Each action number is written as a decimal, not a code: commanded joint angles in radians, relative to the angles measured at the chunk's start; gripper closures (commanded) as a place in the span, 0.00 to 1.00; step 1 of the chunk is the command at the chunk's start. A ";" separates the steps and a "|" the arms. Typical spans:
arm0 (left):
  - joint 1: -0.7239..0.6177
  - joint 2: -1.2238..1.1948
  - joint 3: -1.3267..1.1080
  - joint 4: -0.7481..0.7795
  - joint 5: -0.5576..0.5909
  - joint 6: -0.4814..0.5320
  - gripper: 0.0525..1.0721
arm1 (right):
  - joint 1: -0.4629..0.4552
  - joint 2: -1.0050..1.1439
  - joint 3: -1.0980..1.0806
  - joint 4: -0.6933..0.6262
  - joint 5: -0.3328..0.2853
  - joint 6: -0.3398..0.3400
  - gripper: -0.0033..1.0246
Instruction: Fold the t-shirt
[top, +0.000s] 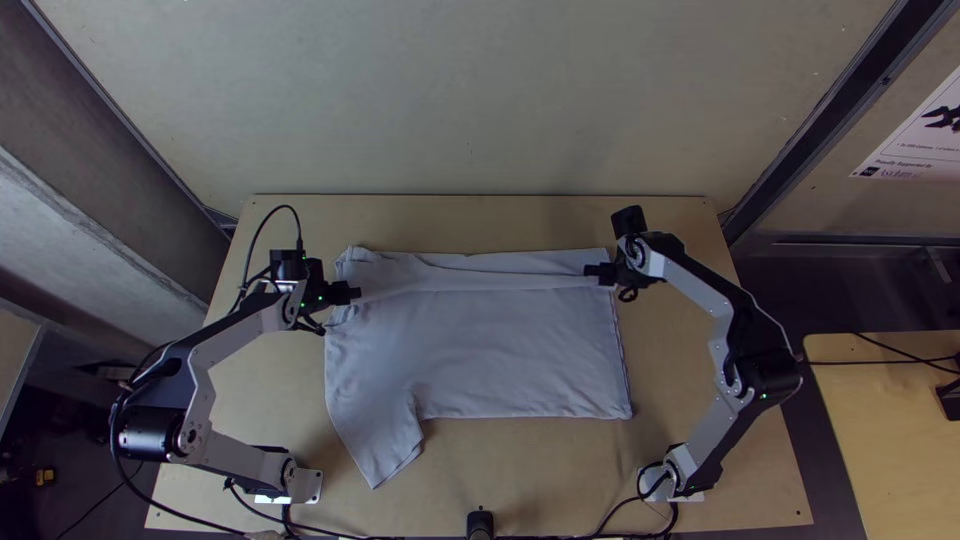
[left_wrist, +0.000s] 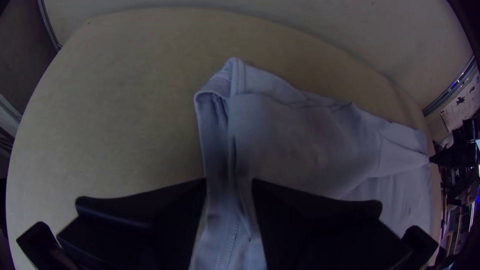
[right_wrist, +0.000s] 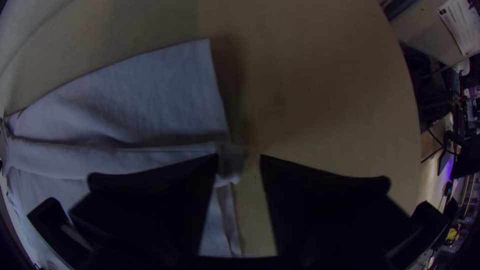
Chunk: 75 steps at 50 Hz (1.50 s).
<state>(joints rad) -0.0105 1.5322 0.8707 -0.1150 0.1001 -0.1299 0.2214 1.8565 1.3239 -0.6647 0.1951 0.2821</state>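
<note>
Wall poster (top: 903, 140) with small print (top: 932, 158)

The light wooden table (top: 520, 470) spreads beneath the left pincer (top: 352, 294) and the right pincer (top: 592, 272). A pale wall (top: 470, 110) stands beyond both. Well to the right of the right pincer are a dark slanting post (top: 830, 110), a white printed sheet (top: 925, 135) and a second table (top: 890, 430) with black cables (top: 870, 362) across it.
</note>
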 joint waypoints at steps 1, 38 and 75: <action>0.010 -0.092 0.002 -0.043 -0.003 0.007 0.17 | -0.002 -0.105 -0.035 -0.018 0.018 0.031 0.13; -0.112 -0.463 0.113 -0.772 0.039 0.118 0.05 | -0.044 -0.655 -0.072 -0.153 0.012 0.031 0.05; -0.468 -0.478 -0.053 -1.230 0.010 -0.274 0.05 | -0.036 -0.666 -0.063 -0.363 -0.039 0.115 0.05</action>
<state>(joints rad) -0.4568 1.0412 0.8761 -1.3201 0.1120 -0.3115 0.1829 1.1854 1.2648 -1.0149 0.1669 0.3702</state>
